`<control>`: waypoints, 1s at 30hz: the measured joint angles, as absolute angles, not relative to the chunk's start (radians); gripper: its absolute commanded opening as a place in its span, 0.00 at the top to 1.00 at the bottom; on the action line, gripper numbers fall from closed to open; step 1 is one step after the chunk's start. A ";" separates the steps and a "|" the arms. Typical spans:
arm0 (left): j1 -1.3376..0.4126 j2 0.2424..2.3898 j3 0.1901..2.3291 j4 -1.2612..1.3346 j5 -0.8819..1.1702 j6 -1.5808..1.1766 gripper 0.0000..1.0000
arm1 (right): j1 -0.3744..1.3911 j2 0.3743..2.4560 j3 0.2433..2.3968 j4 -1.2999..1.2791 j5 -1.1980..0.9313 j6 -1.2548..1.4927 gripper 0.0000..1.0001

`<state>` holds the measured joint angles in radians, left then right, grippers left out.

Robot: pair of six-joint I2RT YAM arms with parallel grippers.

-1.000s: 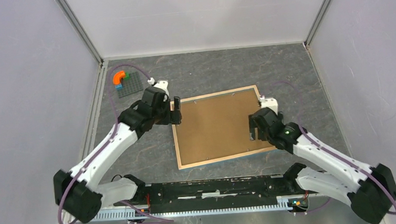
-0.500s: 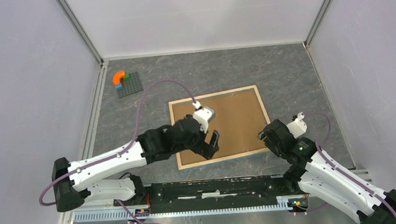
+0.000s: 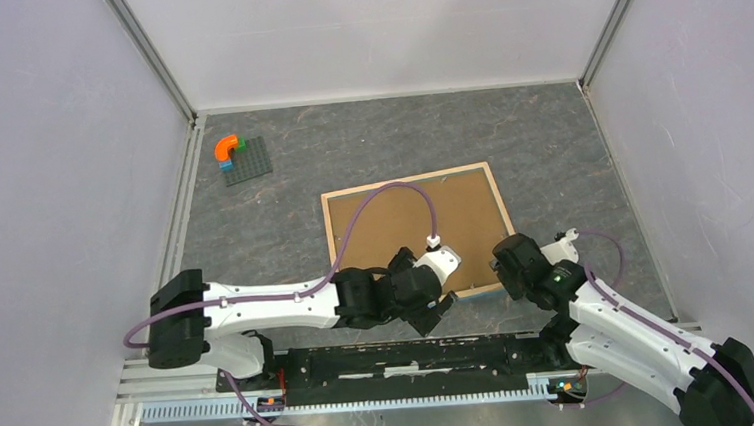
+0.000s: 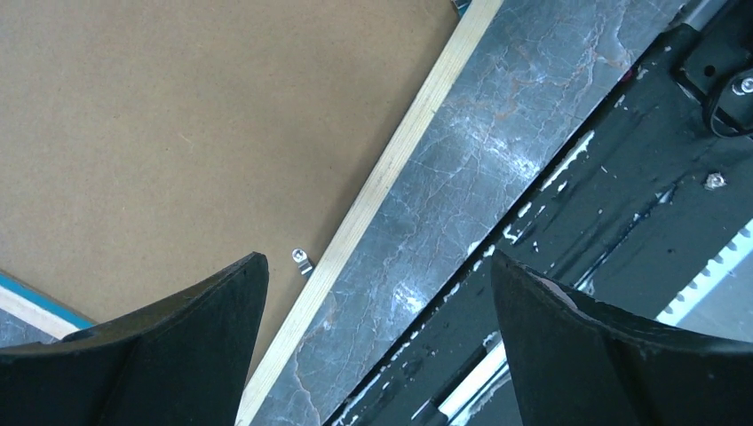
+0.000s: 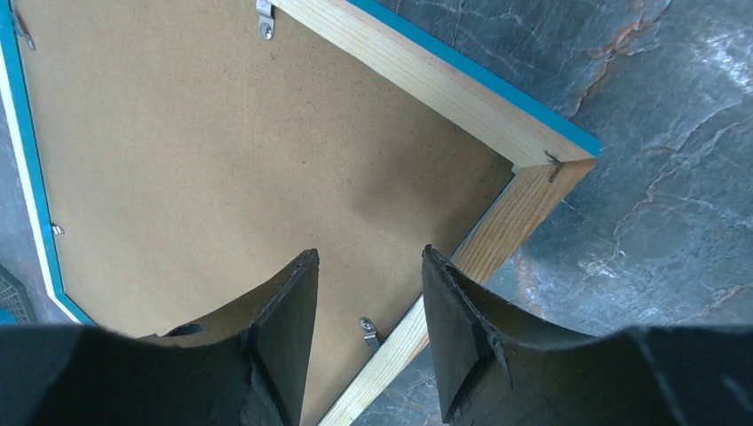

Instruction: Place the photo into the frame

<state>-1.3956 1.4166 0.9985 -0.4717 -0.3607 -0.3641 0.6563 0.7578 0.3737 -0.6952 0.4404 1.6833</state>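
- Two hands hover at the near edge of the frame (image 3: pixel 406 179). The left hand (image 4: pixel 373 266) is over the near rim, jaws spread wide with nothing between them. The right hand (image 5: pixel 368 256) is over the near right corner, jaws parted a little, also empty.
- The frame lies flat, back upward, on the surface (image 3: pixel 548 131). A brown backing board (image 3: pixel 464 217) fills it, and the photo is not in view, perhaps beneath that board.
- I judge the frame stiff, light and thin, and fragile if glazed, so the wooden rim is the safest hold.
- Small metal tabs (image 4: pixel 303 259) sit along the rim and probably pin the board, so they likely need turning aside first.
- Beyond the frame's far left corner, well apart, sits a brick plate (image 3: pixel 246 160) with an orange arch (image 3: pixel 227 145).
- A purple cable (image 3: pixel 391 187) loops across the board, and a black rail (image 3: pixel 413 356) just nearer than the frame crowds low approaches.
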 measured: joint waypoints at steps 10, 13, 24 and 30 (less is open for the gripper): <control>-1.396 1.460 1.007 -0.434 -0.377 -0.348 0.00 | 0.656 0.818 0.448 -0.788 0.437 1.599 0.44; -1.396 1.464 1.007 -0.428 -0.387 -0.345 0.00 | 0.656 0.797 0.456 -0.836 0.434 1.583 0.44; -1.396 1.465 0.994 -0.392 -0.394 -0.345 0.00 | 0.656 0.728 0.379 -0.878 0.416 1.617 0.53; -1.396 1.420 0.934 -0.384 -0.397 -0.345 0.00 | 0.656 0.787 0.362 -0.823 0.408 1.630 0.67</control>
